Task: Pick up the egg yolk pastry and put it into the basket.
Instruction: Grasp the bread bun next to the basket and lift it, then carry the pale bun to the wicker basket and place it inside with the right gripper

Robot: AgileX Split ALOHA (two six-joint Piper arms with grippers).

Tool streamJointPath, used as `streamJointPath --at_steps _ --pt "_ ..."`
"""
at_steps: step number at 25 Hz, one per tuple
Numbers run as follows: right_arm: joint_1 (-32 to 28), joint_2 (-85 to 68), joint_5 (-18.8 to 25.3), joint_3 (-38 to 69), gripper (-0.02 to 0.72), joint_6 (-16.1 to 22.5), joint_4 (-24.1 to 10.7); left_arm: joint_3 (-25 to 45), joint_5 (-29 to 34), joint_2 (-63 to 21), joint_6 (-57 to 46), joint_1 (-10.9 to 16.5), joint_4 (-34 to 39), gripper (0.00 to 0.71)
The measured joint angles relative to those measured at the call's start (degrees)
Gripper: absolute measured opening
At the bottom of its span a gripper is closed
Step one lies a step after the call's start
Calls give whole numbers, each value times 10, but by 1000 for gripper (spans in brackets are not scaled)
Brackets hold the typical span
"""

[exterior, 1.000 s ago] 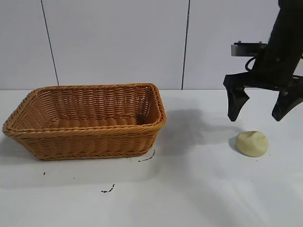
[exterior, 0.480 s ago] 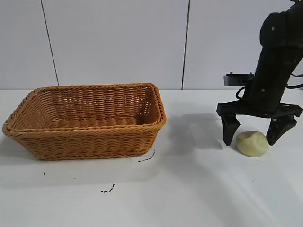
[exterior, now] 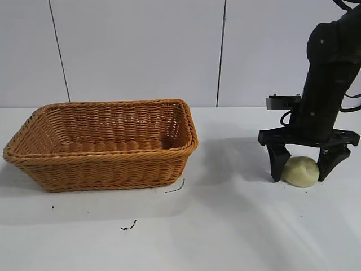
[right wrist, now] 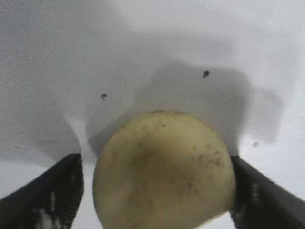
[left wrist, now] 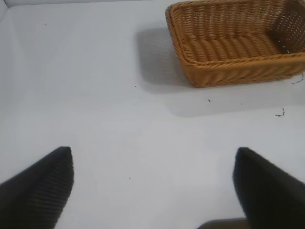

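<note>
While the basket (exterior: 101, 144) sits well apart, right gripper (exterior: 302, 172) straddles egg yolk pastry (exterior: 301, 171), spread wide.

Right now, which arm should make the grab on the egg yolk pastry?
Right. The right gripper is already down at the table, open, straddling the egg yolk pastry. The left gripper hangs open over bare table beyond the basket, away from the pastry.
</note>
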Motion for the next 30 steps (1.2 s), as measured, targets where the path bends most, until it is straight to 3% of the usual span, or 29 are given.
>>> streamJointPath --at_steps 4,6,16,20,24,30 --pt "0 -6 1 0 250 0 -5 0 0 0 0 0 0 693" --pt "0 -14 2 0 206 0 -7 0 0 0 0 0 0 693" --pt "0 -134 55 -14 183 0 -15 0 0 0 0 0 0 693" --pt "0 -146 107 -82 183 0 -15 0 0 0 0 0 0 693" --pt "7 -131 132 -154 183 0 -13 0 0 0 0 0 0 693" --pt "64 -66 176 -267 183 0 -14 0 0 0 0 0 0 693"
